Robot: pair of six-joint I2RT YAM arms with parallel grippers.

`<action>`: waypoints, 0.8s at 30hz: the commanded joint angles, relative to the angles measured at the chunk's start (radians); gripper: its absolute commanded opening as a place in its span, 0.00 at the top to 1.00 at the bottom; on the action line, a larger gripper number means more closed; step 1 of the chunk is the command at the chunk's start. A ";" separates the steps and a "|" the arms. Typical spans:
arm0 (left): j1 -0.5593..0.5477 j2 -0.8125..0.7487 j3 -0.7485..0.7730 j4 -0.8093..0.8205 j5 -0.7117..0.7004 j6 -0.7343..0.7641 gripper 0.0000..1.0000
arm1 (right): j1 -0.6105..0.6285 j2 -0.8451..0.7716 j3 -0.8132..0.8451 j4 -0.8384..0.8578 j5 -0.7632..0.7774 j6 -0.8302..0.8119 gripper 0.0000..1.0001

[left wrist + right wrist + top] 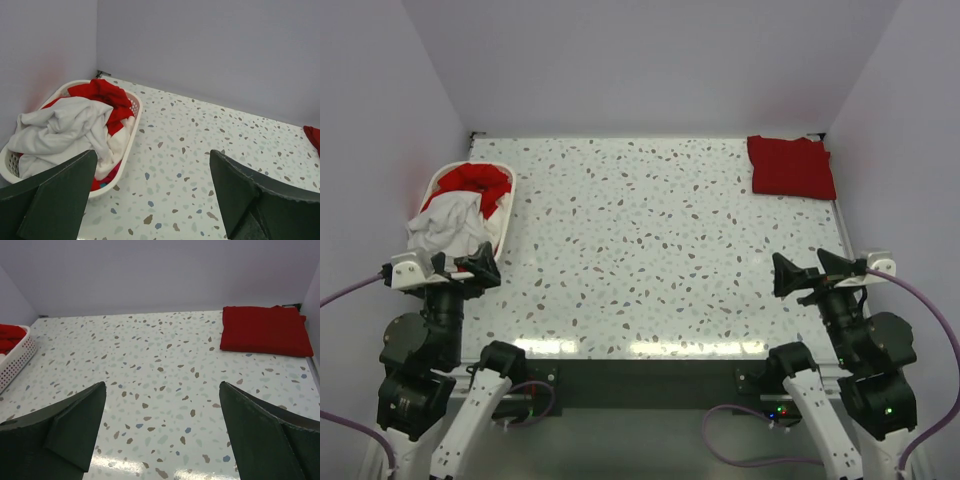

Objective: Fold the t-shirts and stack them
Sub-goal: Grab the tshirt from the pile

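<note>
Speckled white table, pale walls on three sides.

Item 1 — basket, far left corner. It holds a white t-shirt, heaped loose and spilling over the left rim. A red t-shirt is bunched behind and partly under it (how many red ones lie beneath cannot be told).

Item 2 — folded red t-shirt, far right corner, flat and roughly square to the edge. Judged to be the start of the stack.

Item 3 — left gripper, just beside the basket's near end. Fingers are spread wide, grasping nothing.

Item 4 — right gripper, near the right edge. Fingers are likewise spread with nothing between them, well apart from the folded shirt.

Step in hand, as judged: fetch the white shirt. The left gripper is nearest. It should pinch a single high fold of white cloth rather than the whole heap, then lift straight up so the red cloth and basket do not drag along. The shirt then goes on the middle of the table, where both grippers reach, and is flattened before any fold.
</note>
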 commanded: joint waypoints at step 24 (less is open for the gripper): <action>0.224 1.044 0.222 0.138 -0.108 -0.172 0.00 | 0.062 0.156 -0.241 0.142 -0.188 0.227 0.01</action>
